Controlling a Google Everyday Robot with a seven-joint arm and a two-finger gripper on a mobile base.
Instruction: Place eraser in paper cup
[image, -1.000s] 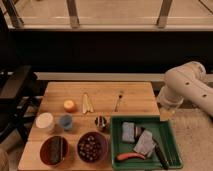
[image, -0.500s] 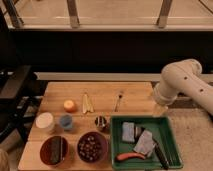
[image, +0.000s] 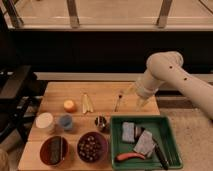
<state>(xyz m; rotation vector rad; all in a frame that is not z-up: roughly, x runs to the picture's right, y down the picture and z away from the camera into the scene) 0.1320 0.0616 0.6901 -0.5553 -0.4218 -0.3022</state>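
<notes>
Dark eraser (image: 54, 150) near upright paper cup (image: 45, 122)

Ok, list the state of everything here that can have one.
gripper: open, empty, over the table beyond the green tray.
eraser: lying in the red bowl, untouched.
paper cup: upright, eraser not in it.
blue cup: upright.
metal cup: upright.
green tray: holds grey blocks and a black-handled tool.

wood table (image: 57, 92): green tray (image: 169, 134) near right, holding grey-blue blocks (image: 128, 131), black-handled tool (image: 161, 156), orange stick (image: 129, 156). metal cup (image: 101, 122) just left of tray, blue cup (image: 66, 121) further left. red bowl (image: 45, 150), brown bowl (image: 92, 146) near edge.
</notes>
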